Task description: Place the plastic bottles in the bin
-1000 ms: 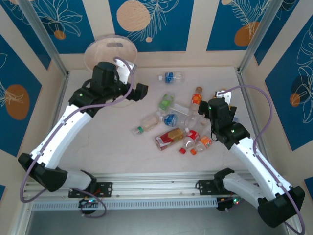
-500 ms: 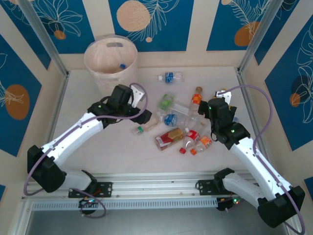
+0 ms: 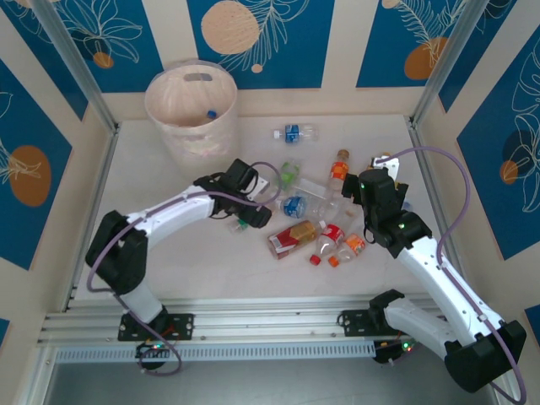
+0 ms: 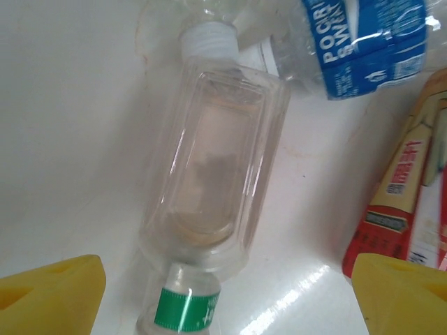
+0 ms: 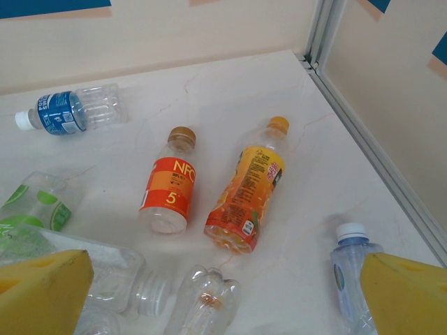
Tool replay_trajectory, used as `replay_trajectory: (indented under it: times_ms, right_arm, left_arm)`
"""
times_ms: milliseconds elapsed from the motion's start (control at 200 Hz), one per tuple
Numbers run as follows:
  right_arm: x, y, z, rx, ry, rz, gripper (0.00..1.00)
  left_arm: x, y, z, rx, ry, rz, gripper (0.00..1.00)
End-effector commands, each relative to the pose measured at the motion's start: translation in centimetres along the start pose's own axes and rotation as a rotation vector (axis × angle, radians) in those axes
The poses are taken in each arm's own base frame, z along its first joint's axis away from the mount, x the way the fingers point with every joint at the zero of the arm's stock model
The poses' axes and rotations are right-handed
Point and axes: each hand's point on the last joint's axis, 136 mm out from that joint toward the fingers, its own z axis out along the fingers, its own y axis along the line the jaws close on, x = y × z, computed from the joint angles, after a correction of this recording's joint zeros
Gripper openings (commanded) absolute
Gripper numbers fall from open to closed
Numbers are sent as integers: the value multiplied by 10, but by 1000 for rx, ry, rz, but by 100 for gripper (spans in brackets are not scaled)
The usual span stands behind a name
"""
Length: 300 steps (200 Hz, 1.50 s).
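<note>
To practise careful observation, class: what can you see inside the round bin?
One blue-capped bottle shows inside the bin, near its right side. The bin's front wall covers the rest of its floor.

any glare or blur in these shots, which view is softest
Left wrist: softest, the clear bottle slightly blurred up close, a bright glare streak on the table, yellow fingertips out of focus. Right wrist: the orange-label bottle crisp, fingertips soft. Top external: even light, faint shadows.
</note>
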Motion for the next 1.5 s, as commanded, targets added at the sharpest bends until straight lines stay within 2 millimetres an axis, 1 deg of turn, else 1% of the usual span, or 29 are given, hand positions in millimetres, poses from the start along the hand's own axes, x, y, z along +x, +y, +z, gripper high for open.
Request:
replay_trajectory:
  times_ms: [0, 325, 445, 560, 710, 775, 930, 960, 1170, 1270, 1305, 1370, 1420, 1440, 1495]
  right_arm:
    - [-4, -2, -5, 2, -22, 21, 99]
    - [-4, -4, -6, 8, -26, 22, 99]
    - [-3, -5, -6, 11, -23, 19, 99]
    - [-3, -7, -7, 17, -27, 18, 99]
    - [-3, -9, -8, 23, -29, 13, 99]
    - [-3, -9, -8, 23, -32, 13, 99]
    - [-4, -9, -8, 21, -33, 16, 99]
    - [-3, -9, -8, 21, -32, 14, 99]
    - [-4, -8, -7, 19, -36, 14, 99]
    - [-4, -7, -6, 17, -36, 11, 99]
    - [-5, -7, -6, 16, -38, 11, 99]
    - [-5, -6, -6, 17, -40, 12, 99]
    - [-6, -5, -5, 12, -40, 14, 99]
    - [-7, -4, -5, 9, -41, 15, 99]
    - [-8, -3, -5, 6, -42, 16, 99]
  left_arm:
    - [-16, 2, 7, -27, -17, 34, 91]
    - [-23, 11, 41, -77, 55, 70, 92]
    - [-26, 12, 52, -79, 77, 82, 92]
    - [-23, 13, 63, -82, 113, 88, 91]
    - [-17, 15, 72, -92, 138, 91, 89]
    - [-14, 16, 75, -94, 153, 91, 86]
    - [-3, 17, 82, -100, 192, 92, 84]
    - [0, 18, 82, -102, 198, 91, 81]
    - [14, 25, 87, -135, 240, 103, 80]
    - [18, 27, 89, -143, 254, 107, 79]
    - [18, 27, 90, -142, 256, 108, 74]
    - [18, 27, 89, -144, 256, 109, 72]
    - [18, 27, 89, -145, 255, 112, 68]
    - [17, 27, 88, -146, 254, 113, 65]
    - [16, 28, 86, -150, 252, 116, 63]
